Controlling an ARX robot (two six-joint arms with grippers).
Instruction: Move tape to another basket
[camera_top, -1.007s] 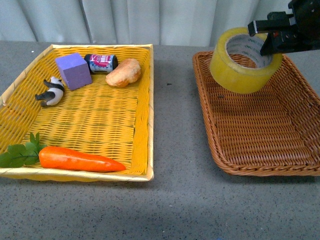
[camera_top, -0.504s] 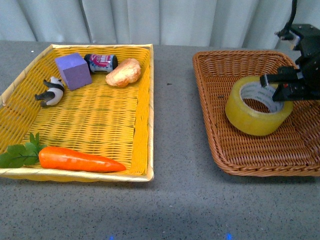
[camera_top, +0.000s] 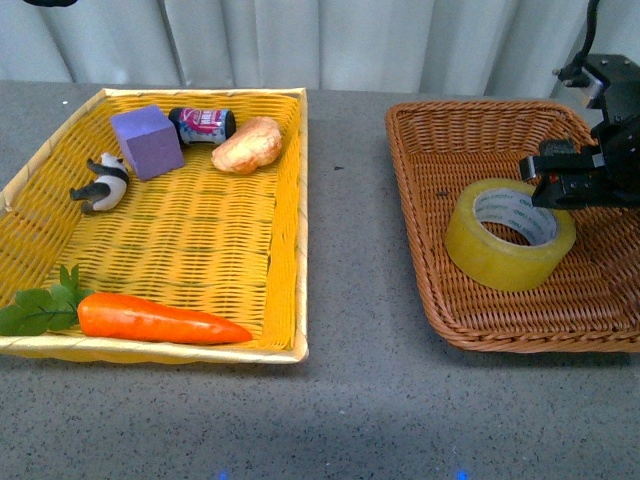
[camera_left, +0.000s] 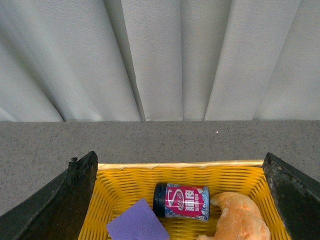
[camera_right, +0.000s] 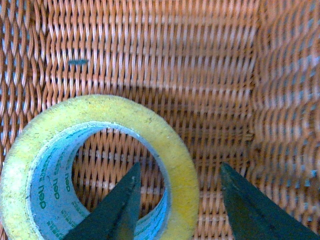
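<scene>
Got two woven holders on the bench (camera_top: 350, 400): one brown basket (camera_top: 470, 150) and one yellow tray (camera_top: 180, 250), parked apart to the left of the basket.

Just one tape (camera_top: 510, 235) here, lying flat around the middle of the basket floor, a bit toward the basket's near edge, with the hole up and the white printed core on show.

Right end effector (camera_right: 179, 172) down over the tape inside the basket, spread and released: one finger inside the core, the other outside the roll, with a strip of bare wicker in the gap. Not squeezing anything.

Left end effector (camera_left: 178, 157) well away from the basket, also spread wide apart, with nothing gripped.

Counting five loose bits in the tray, all far left of the basket:
- one carrot (camera_top: 160, 320) with green leaves
- one purple block (camera_top: 147, 141)
- one can (camera_top: 203, 126) on its side
- one bread roll (camera_top: 247, 145)
- one little panda figure (camera_top: 103, 182)
</scene>
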